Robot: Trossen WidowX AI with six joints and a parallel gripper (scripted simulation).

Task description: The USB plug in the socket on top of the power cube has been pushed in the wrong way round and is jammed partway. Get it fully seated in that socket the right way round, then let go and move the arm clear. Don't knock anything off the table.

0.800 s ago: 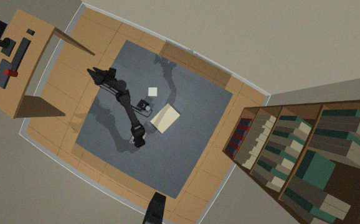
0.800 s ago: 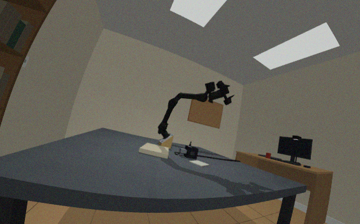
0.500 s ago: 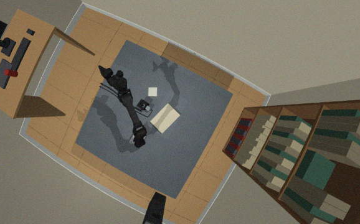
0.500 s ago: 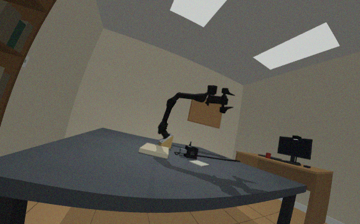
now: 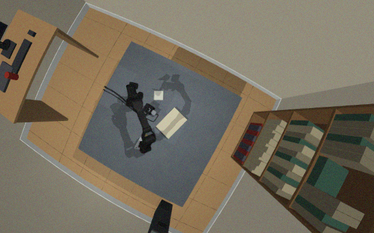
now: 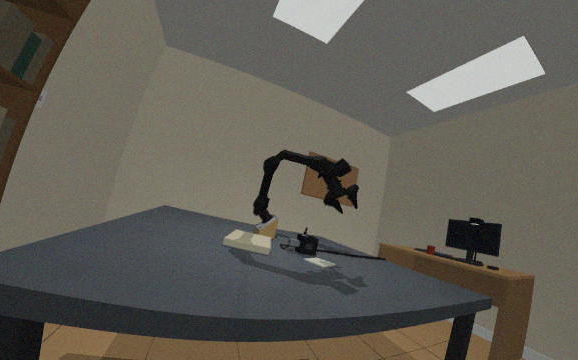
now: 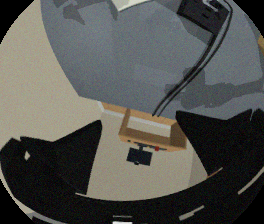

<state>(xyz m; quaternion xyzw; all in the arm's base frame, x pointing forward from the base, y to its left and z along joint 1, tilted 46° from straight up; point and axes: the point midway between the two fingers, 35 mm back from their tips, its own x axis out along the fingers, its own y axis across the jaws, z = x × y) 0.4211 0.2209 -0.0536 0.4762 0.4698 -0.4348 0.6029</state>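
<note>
The black power cube stands on the grey-blue table. A small dark plug sticks up from its top in the exterior view. Its way round and depth in the socket are too small to tell. Black cables run from the cube to the table edge. My gripper is open and empty, high above the table and away from the cube, fingers slanting down in the exterior view. In the wrist view the cube is cut by the top edge.
A cream book or box lies near the cube. A small white square lies on its other side. A thin cable loop is beside the cube. A tan wedge stands by the arm's base.
</note>
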